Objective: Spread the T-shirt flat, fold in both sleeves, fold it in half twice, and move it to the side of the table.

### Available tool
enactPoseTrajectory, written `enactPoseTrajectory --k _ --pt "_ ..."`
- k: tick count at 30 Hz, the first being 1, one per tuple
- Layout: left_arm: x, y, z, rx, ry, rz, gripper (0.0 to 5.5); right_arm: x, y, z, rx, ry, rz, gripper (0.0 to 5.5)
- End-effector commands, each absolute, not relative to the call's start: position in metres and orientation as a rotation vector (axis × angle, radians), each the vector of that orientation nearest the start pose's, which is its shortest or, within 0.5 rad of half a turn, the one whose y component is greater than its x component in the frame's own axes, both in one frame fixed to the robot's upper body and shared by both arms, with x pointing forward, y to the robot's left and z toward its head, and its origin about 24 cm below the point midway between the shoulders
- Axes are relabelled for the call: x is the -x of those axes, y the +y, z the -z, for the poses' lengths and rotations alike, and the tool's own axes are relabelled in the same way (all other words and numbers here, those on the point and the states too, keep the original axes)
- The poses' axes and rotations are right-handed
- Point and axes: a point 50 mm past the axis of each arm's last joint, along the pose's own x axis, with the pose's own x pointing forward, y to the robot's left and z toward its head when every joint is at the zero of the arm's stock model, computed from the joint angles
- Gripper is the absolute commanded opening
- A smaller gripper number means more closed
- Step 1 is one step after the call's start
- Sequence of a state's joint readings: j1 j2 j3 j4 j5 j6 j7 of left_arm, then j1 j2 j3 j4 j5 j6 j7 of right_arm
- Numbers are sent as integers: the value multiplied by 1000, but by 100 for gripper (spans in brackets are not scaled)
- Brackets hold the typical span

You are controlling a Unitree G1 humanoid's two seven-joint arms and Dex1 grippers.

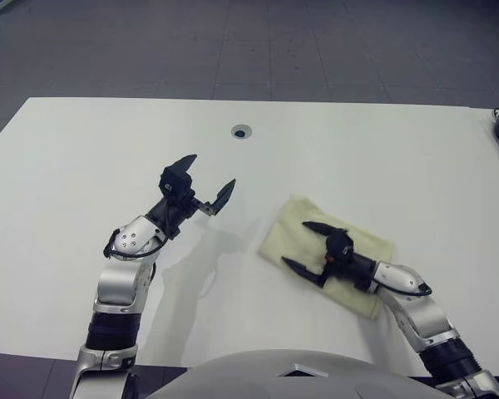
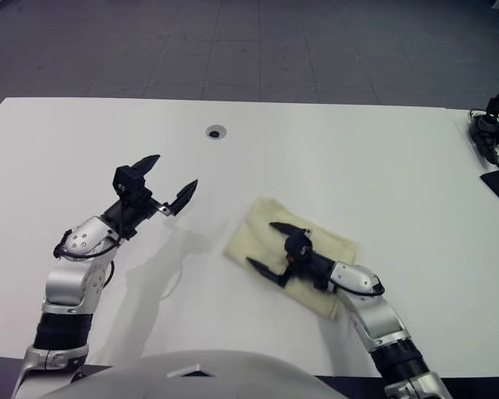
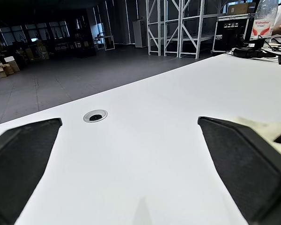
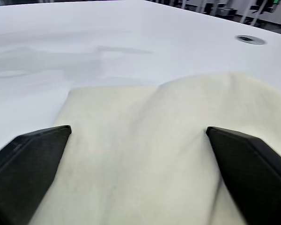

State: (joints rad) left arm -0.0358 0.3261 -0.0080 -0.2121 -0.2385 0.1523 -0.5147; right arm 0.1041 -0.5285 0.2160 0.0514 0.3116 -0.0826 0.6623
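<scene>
The pale yellow T-shirt lies folded into a small rectangle on the white table, right of centre toward the front. My right gripper is down on its middle, open, one finger to each side and nothing held; the cloth spreads between the fingers in the right wrist view. My left gripper is open and raised above bare table, left of the shirt and well apart from it. In the left wrist view a strip of the shirt peeks past one of its fingers.
A round cable grommet is set in the table behind both grippers. Black cables and gear lie at the far right edge. Wide bare table spreads to the left and behind the shirt.
</scene>
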Motion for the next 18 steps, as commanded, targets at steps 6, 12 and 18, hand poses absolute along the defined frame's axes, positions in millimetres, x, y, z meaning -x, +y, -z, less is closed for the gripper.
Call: enactPoseTrajectory --k 6,12,18 --pt "-245 178 -91 -121 -59 550 540 -197 -283 90 68 783 177 539" --pt "-247 176 -92 -125 -62 561 540 -216 -289 85 12 718 375 539" --pt "-247 176 -92 -128 -60 567 540 -228 -277 81 57 636 353 539"
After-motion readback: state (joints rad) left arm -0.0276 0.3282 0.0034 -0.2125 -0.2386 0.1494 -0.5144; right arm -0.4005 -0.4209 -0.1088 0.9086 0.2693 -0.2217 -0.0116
